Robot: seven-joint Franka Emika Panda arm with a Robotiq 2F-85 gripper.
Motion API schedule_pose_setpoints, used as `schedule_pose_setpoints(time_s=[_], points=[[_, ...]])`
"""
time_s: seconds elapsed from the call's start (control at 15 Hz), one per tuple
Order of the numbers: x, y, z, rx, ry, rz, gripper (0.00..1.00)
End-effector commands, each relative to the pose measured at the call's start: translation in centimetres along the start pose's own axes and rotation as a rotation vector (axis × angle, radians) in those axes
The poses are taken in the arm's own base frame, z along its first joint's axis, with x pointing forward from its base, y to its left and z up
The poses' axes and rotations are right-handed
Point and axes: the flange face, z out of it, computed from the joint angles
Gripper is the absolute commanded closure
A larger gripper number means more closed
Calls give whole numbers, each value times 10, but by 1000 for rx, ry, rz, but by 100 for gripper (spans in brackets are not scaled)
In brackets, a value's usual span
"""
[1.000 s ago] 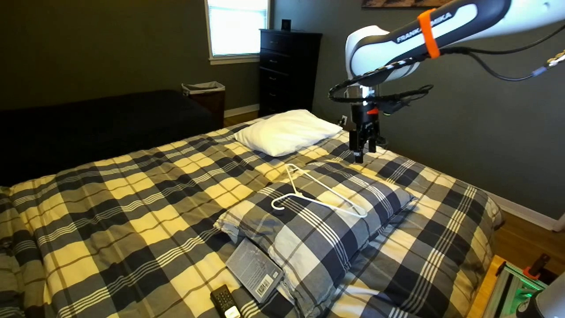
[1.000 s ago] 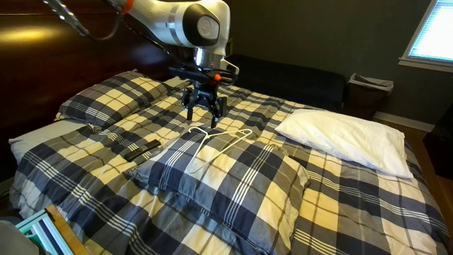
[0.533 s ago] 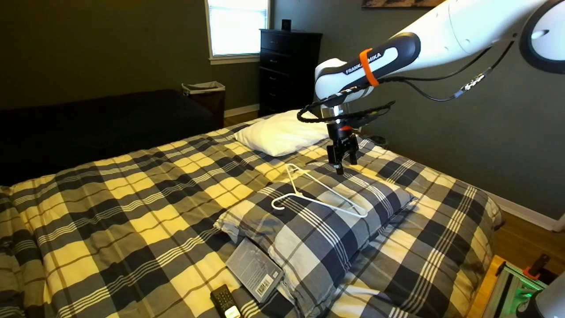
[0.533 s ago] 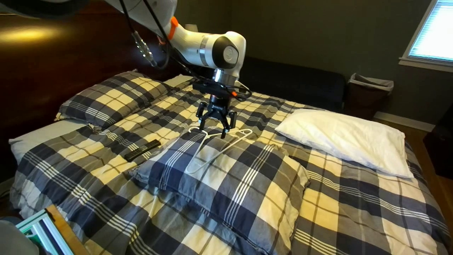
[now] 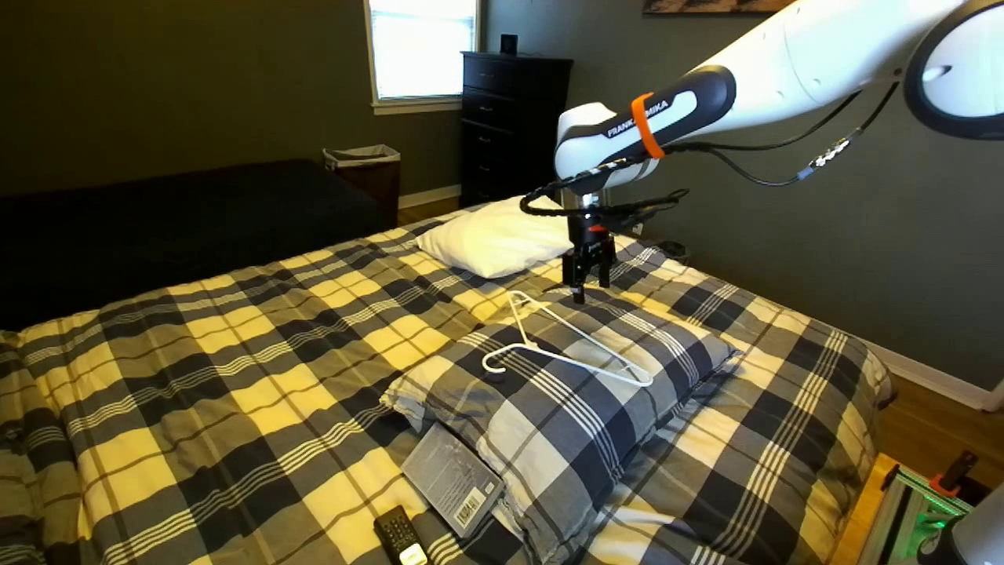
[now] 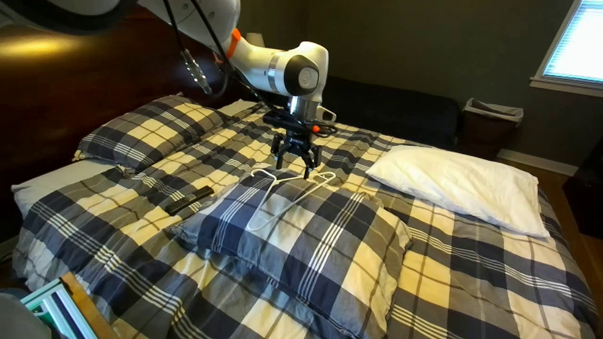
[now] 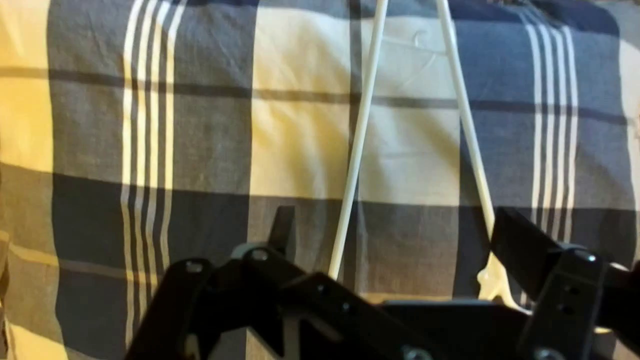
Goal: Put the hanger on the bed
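Claw (image 6: 293, 172) hangs spread wide, nothing gripped, above the white hanger (image 7: 468, 125) lying on a plaid pillow (image 6: 348, 245) on the bed (image 5: 274, 353); looks light, stiff, slick, apt to skid if nudged, so best pinched across the long bar (image 7: 358, 139), near its middle.

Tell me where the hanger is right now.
In an exterior view, the hanger lies just right of picture centre on the plaid pillow, below the open hand and in front of the white pillow.
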Motion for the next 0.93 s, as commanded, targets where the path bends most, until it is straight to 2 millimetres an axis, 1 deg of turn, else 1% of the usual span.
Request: schedule_pose_setpoints(time_s=[0.0, 0.2, 0.27, 0.4, 0.47, 0.87], points=[[42, 9, 30, 42, 50, 9, 0], [55, 10, 49, 33, 42, -6, 0], [43, 7, 41, 15, 34, 6, 0], [50, 7, 50, 16, 29, 4, 0], [52, 8, 51, 16, 29, 3, 0], [53, 8, 46, 15, 40, 3, 0]])
